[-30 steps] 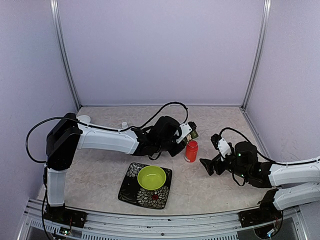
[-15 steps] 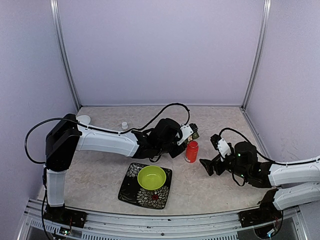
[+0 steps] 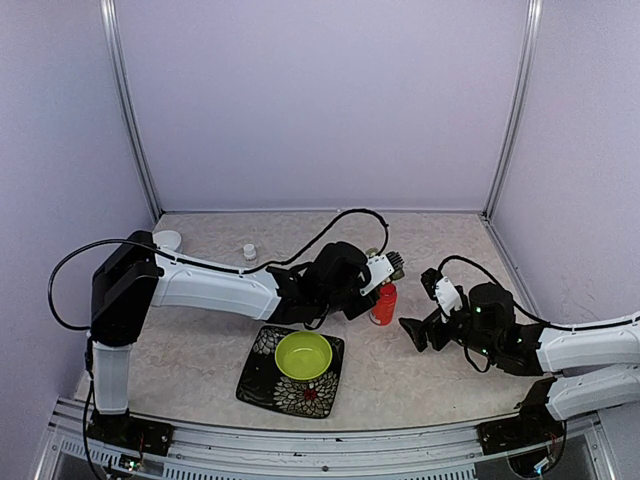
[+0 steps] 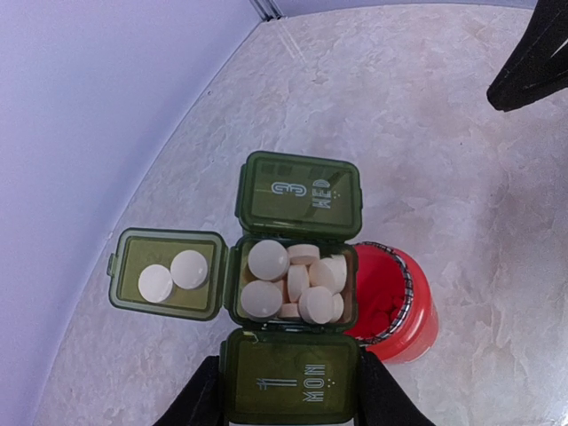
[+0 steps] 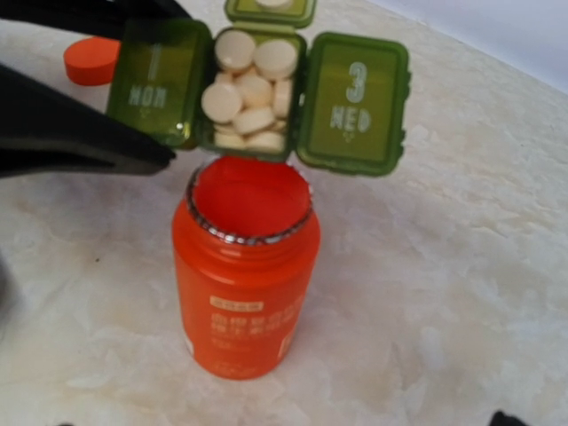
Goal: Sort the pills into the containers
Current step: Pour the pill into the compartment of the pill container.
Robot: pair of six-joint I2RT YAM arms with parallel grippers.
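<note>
My left gripper (image 3: 378,272) is shut on the dark green pillbox (image 3: 390,262), gripping its closed "MON" end (image 4: 290,390). It holds the pillbox (image 4: 295,284) in the air beside and partly over the mouth of the open orange bottle (image 4: 395,302). The middle compartment is open and holds several white pills (image 4: 293,282). Two pills lie on its flipped-out lid (image 4: 169,273). The "WED" compartment (image 5: 353,102) is closed. My right gripper (image 3: 412,333) is open and empty, right of the bottle (image 3: 382,303). The bottle (image 5: 244,275) stands upright.
A lime-green bowl (image 3: 303,355) sits on a dark patterned plate (image 3: 262,380) near the front. An orange cap (image 5: 91,60) lies left of the bottle. A small white cap (image 3: 249,251) and a white round object (image 3: 167,239) lie at the back left.
My left gripper has moved the pillbox only slightly to the right, beside the bottle's mouth. The right arm and the bottle have not moved.
</note>
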